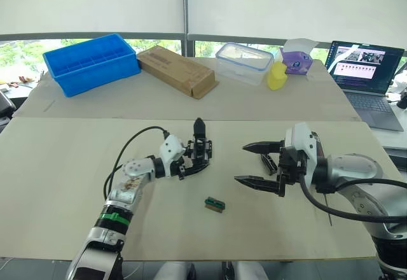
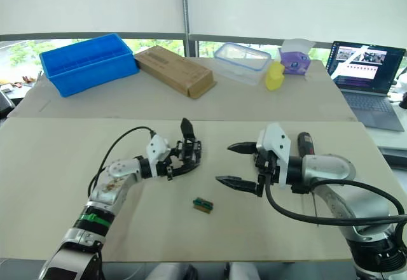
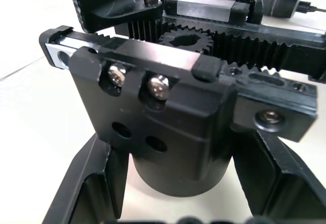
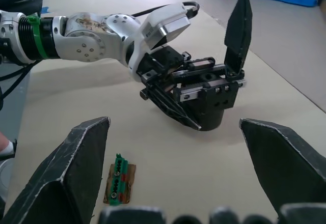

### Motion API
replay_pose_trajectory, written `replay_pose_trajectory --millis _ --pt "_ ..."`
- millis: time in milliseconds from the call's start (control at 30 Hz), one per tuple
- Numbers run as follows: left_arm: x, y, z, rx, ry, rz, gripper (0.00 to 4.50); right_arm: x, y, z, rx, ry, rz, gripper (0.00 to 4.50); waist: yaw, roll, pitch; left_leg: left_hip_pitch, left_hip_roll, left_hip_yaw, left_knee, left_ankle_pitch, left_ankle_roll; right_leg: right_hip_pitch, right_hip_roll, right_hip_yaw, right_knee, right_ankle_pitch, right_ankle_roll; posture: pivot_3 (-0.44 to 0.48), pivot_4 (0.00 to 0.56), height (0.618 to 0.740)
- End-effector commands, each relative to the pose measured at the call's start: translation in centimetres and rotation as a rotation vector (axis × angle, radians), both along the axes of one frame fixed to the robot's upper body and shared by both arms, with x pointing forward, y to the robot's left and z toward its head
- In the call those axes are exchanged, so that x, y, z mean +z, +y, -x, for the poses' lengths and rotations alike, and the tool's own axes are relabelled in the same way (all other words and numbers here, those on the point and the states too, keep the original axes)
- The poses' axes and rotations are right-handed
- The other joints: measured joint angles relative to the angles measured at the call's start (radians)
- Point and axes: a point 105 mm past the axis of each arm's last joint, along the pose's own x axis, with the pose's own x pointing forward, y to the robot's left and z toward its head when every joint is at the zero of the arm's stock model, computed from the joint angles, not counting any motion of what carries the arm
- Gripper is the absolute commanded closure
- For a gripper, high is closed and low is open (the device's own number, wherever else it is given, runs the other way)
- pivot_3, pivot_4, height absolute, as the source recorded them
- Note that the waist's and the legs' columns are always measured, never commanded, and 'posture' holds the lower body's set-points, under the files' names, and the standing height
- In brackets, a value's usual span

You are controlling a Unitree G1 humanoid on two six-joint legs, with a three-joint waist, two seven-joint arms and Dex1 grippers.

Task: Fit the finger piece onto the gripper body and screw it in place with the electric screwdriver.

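Right wrist view is showing the left gripper (image 4: 175, 104) clamping the gripper body (image 4: 206, 99) on the table (image 4: 285, 71), while the right gripper (image 2: 236, 164) is hovering just beside it, jaws wide apart, empty. Risk: bumping the body askew, since the finger piece (image 1: 269, 163) and electric screwdriver (image 2: 305, 142) are lying behind that arm.

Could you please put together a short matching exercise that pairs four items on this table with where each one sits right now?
Column one:
1. chunky black gripper body with one pointed finger
2. small green-and-brown block
3. blue plastic compartment bin
4. open grey laptop

Column two:
A. far left corner of the table
B. held in the left end effector
C. far right edge of the table
D. lying loose on the table between the two arms

Pairs: 1-B, 2-D, 3-A, 4-C
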Motion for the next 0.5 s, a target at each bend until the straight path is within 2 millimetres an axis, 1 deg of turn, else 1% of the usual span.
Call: replay_pose_trajectory --millis 33,167,333,367,400,433,467,500 --pt "1.0 -0.9 0.1 -0.052 -0.061 -0.001 2.12 1.0 -0.2 0.4 -0.014 -0.064 0.0 0.0 -0.004 0.0 0.0 0.0 0.0 0.0 0.0 0.0 0.0 0.0 0.0 0.0 0.0 0.0 0.0 0.0 0.15 0.74" --pt "0.9 -1.3 0.1 -0.084 -0.055 -0.005 2.12 0.8 -0.2 0.6 -0.023 -0.062 0.002 0.0 -0.007 0.0 0.0 0.0 0.0 -0.001 0.0 0.0 0.0 0.0 0.0 0.0 0.001 0.0 0.0 0.0 0.15 0.74" --pt "0.2 -1.0 -0.3 -0.072 -0.032 -0.029 2.12 0.7 -0.2 0.6 -0.03 -0.063 0.006 0.0 -0.005 0.0 0.0 0.0 0.0 -0.001 0.001 0.0 0.0 0.0 0.0 0.0 0.0 0.0 0.0 0.0 0.15 0.74" --pt "-0.1 -0.8 -0.1 -0.075 -0.02 -0.034 1.08 0.7 -0.3 0.6 -0.034 -0.064 0.009 0.0 -0.005 0.0 0.0 0.0 0.0 -0.001 0.001 0.0 0.0 0.0 0.0 0.0 0.0 0.0 0.0 0.0 0.15 0.74" --pt "-0.4 -0.4 0.1 -0.075 -0.011 -0.036 0.79 0.8 -0.4 0.6 -0.037 -0.067 0.016 0.0 -0.005 0.0 0.0 0.0 0.0 -0.001 0.001 0.0 0.0 0.001 0.0 0.0 0.0 0.0 0.0 0.0 0.15 0.74" --pt "-0.6 -0.1 0.3 -0.069 -0.004 -0.038 0.59 0.8 -0.5 0.5 -0.041 -0.07 0.022 0.0 -0.005 0.0 0.0 0.0 0.0 -0.001 0.001 0.0 0.0 0.0 0.0 0.0 0.0 0.0 0.0 0.0 0.15 0.74" --pt "-0.9 0.5 0.6 -0.051 0.014 -0.035 0.04 0.9 -0.7 0.6 -0.044 -0.071 0.032 0.0 -0.006 0.0 0.0 0.0 0.0 -0.001 0.001 0.0 0.0 0.0 0.0 0.0 0.0 0.0 0.0 0.0 0.15 0.74" --pt "-1.2 1.3 1.0 -0.03 0.025 -0.037 0.04 1.2 -1.0 0.6 -0.046 -0.067 0.042 0.0 -0.009 0.0 0.0 0.0 0.0 -0.001 0.001 0.0 0.0 0.0 0.0 0.0 0.0 0.0 0.0 0.0 0.15 0.74"
